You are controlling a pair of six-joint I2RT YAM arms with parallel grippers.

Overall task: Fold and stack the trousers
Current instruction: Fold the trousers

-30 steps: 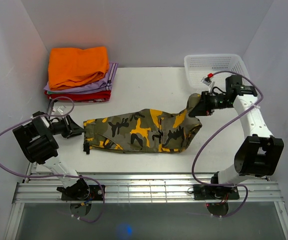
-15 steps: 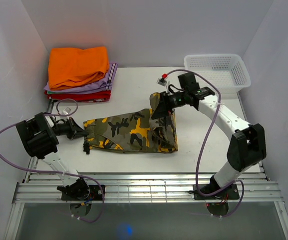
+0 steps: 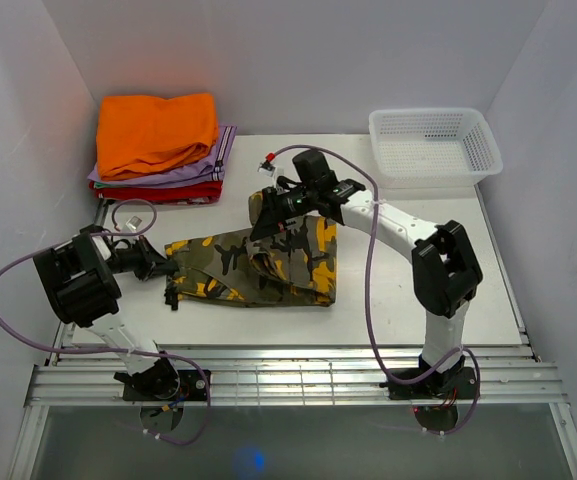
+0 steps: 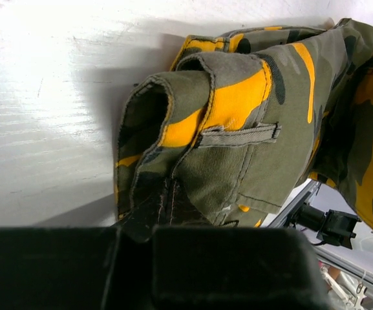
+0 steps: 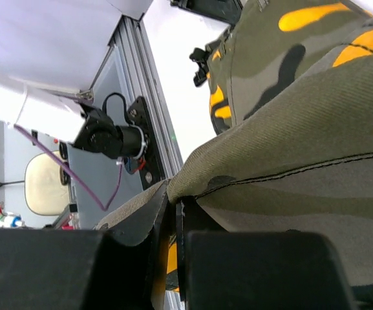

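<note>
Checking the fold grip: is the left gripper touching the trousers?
Touching. The left wrist view shows the left gripper shut on the trousers, pinching the cloth's edge.

look: the trousers (image 3: 230,268), camo in olive, black, grey and yellow-orange
state: partly folded, leg end raised up and doubled over the middle
spot: mid table, waistband end toward the left edge

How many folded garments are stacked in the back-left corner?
3: an orange garment on top, a lilac garment beneath it, a red garment at the bottom; others may be hidden underneath.
</note>
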